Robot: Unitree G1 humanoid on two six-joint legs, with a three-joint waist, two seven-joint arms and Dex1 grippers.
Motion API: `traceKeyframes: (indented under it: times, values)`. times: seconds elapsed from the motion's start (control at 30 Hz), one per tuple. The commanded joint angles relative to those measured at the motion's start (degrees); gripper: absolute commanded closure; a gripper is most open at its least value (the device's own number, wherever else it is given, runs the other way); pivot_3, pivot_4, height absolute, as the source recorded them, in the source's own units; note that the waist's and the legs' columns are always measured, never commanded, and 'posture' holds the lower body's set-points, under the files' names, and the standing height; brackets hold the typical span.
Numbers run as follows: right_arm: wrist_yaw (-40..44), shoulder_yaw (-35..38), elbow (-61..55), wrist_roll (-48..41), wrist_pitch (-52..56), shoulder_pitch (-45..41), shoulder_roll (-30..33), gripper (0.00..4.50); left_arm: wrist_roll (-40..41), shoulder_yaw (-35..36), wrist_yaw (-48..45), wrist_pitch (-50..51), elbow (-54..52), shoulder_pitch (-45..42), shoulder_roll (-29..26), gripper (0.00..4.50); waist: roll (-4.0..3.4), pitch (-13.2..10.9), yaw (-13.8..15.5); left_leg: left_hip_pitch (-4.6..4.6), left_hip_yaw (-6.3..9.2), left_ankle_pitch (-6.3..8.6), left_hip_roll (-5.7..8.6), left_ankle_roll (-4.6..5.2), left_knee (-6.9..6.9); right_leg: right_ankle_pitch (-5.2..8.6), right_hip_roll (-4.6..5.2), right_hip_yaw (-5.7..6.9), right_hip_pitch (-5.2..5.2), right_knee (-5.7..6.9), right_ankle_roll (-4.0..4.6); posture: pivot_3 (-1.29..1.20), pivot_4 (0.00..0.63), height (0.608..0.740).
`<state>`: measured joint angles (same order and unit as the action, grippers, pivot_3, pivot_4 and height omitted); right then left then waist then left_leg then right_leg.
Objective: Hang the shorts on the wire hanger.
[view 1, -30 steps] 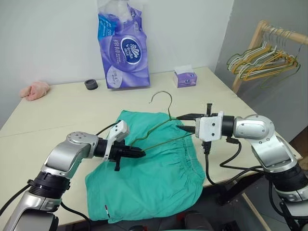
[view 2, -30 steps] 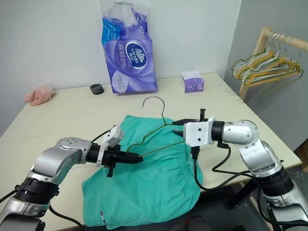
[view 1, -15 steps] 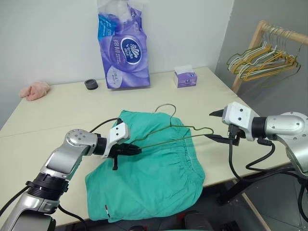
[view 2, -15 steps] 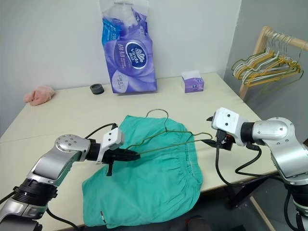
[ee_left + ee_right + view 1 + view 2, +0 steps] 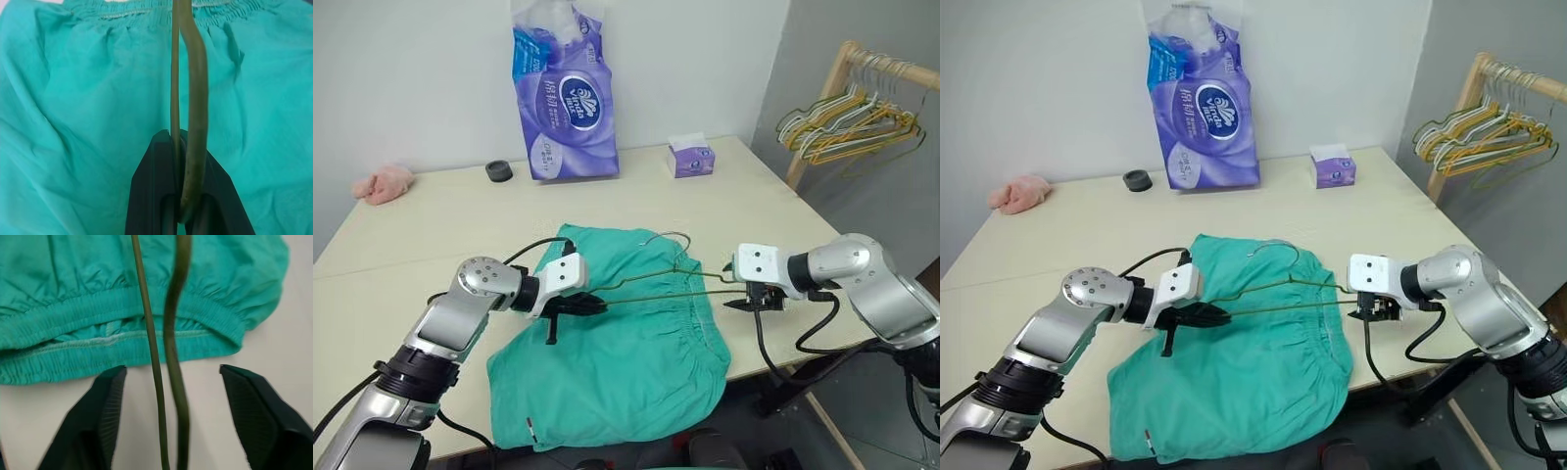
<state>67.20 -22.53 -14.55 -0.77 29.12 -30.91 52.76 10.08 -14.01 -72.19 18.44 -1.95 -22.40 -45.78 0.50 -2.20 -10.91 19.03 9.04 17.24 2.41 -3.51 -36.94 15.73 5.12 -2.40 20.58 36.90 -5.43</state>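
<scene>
We see a plain test room: bare worktop [image 5: 431, 220], grey walls, tissue pack [image 5: 563, 93], wooden clothes rack [image 5: 822, 108].

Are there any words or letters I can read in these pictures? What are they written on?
"Vinda": white letters in the dark oval on the big purple tissue pack.
Large white characters left of that oval: too blurred to read.
Small print lower on the pack: too small to read.
Small purple tissue box: its print is too small to read.
</scene>
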Motion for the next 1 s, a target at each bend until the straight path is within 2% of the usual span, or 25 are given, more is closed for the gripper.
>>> traceKeyframes:
  times: [0.03, 0.17, 0.2, 0.43, 0.67, 0.7, 0.77, 0.87, 1.0]
  values:
    - [2.29, 0.39, -1.10, 0.09, -0.48, -1.36, 0.43, 2.86, -0.04, 0.86, 0.06, -0.91, -1.93, -0.25, -0.48, 4.50, 0.00, 0.00, 0.00, 0.00, 0.01, 0.00, 0.00, 0.00, 0.00, 0.00, 0.00, 0.00, 0.00, 0.00, -0.01, -0.20, 0.000, 0.740]
    - [3.31, -0.23, -1.33, 0.66, -0.60, -0.44, 0.36, 4.39, 0.25, 1.10, 0.23, -0.71, -2.27, -0.03, -0.45, 4.50, 0.00, 0.00, 0.01, -0.01, 0.02, 0.00, 0.00, 0.00, 0.00, 0.01, 0.00, 0.01, 0.00, 0.02, -0.02, -0.20, 0.000, 0.740]
    - [3.30, -0.34, -1.40, 0.77, -0.62, -0.22, 0.24, 4.45, 0.51, 1.31, 0.38, -0.52, -2.31, 0.04, -0.28, 4.50, 0.00, 0.00, 0.01, -0.01, 0.01, 0.00, 0.00, 0.00, 0.00, 0.01, 0.00, 0.01, 0.00, 0.01, -0.02, -0.20, 0.000, 0.740]
    - [3.84, 0.25, -2.25, -0.02, 0.07, 0.47, 0.03, 4.45, 2.03, 2.34, 1.48, 0.89, -1.51, 0.58, 1.09, 4.50, 0.00, 0.00, 0.03, 0.00, 0.02, 0.00, 0.00, 0.00, -0.01, 0.01, 0.00, 0.01, 0.00, 0.01, -0.02, -0.20, 0.000, 0.740]
    - [1.84, 4.42, -4.50, -3.81, 5.28, 3.50, -0.03, 4.50, 3.59, 6.48, 6.79, 1.37, 2.96, -0.37, 4.88, 2.70, 0.01, 0.00, 0.16, 0.00, 0.06, 0.00, 0.00, 0.00, -0.02, 0.01, 0.01, 0.02, -0.01, 0.01, -0.01, -0.21, 0.000, 0.740]
    - [1.12, 6.90, -5.45, -5.78, 7.65, 5.58, -0.04, 4.50, 5.43, 8.59, 7.72, 2.72, 4.10, -0.61, 5.72, 2.41, 0.01, 0.00, 0.19, 0.00, 0.06, 0.00, 0.01, 0.00, -0.03, 0.00, 0.02, 0.02, -0.02, 0.02, -0.01, -0.21, 0.000, 0.740]
    - [-0.29, 11.40, -7.09, -8.73, 11.35, 9.91, 0.35, 4.50, 9.52, 12.97, 9.36, 6.66, 6.23, -1.29, 7.06, 2.41, 0.06, 0.01, 0.63, 0.02, 0.12, 0.00, 0.01, -0.01, -0.03, 0.00, 0.02, 0.06, -0.02, 0.01, -0.01, -0.21, 0.000, 0.740]
    - [-2.18, 16.35, -8.94, -11.88, 15.84, 14.98, 0.61, 4.50, 10.73, 15.78, 10.61, 8.35, 8.48, -2.01, 6.76, 2.41, 0.06, 0.01, 1.02, 0.02, 0.10, 0.00, 0.01, -0.01, -0.04, 0.00, 0.02, 0.04, -0.01, 0.03, 0.00, -0.22, 0.000, 0.740]
    - [-5.85, 25.10, -10.36, -17.71, 25.25, 22.29, -0.82, 4.50, 12.66, 18.43, 8.32, 11.16, 11.44, -2.14, 3.92, 2.41, 0.06, 0.01, 1.22, 0.00, 0.09, 0.00, 0.01, -0.01, -0.04, 0.00, 0.01, 0.05, -0.02, 0.04, 0.00, -0.23, 0.000, 0.740]
